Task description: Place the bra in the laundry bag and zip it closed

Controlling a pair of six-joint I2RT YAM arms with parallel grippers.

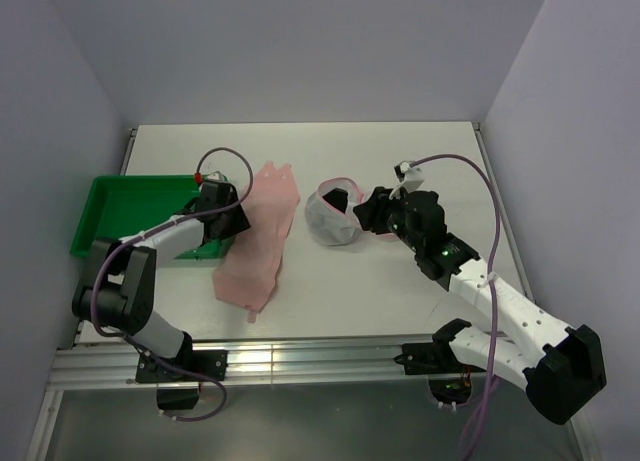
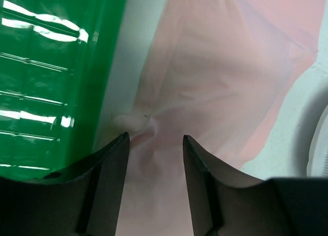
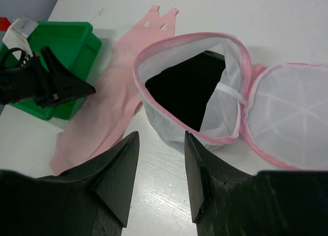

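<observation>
The pink bra [image 1: 262, 236] lies flat on the table, left of the laundry bag [image 1: 335, 216]. The bag is white mesh with pink trim, its mouth open, its round lid [image 3: 292, 118] flopped to the right. Something black shows inside the bag [image 3: 195, 87]. My left gripper [image 1: 236, 214] is open, low over the bra's left edge [image 2: 220, 82], beside the green tray; fabric bunches between the jaws. My right gripper [image 1: 362, 209] is open and empty at the bag's right side; in its own view [image 3: 161, 136] the fingertips stand just short of the bag's rim.
A green plastic tray [image 1: 110, 206] stands at the left edge of the table, right beside the left gripper; it also shows in the left wrist view [image 2: 46, 67]. White walls enclose the table on the left, back and right.
</observation>
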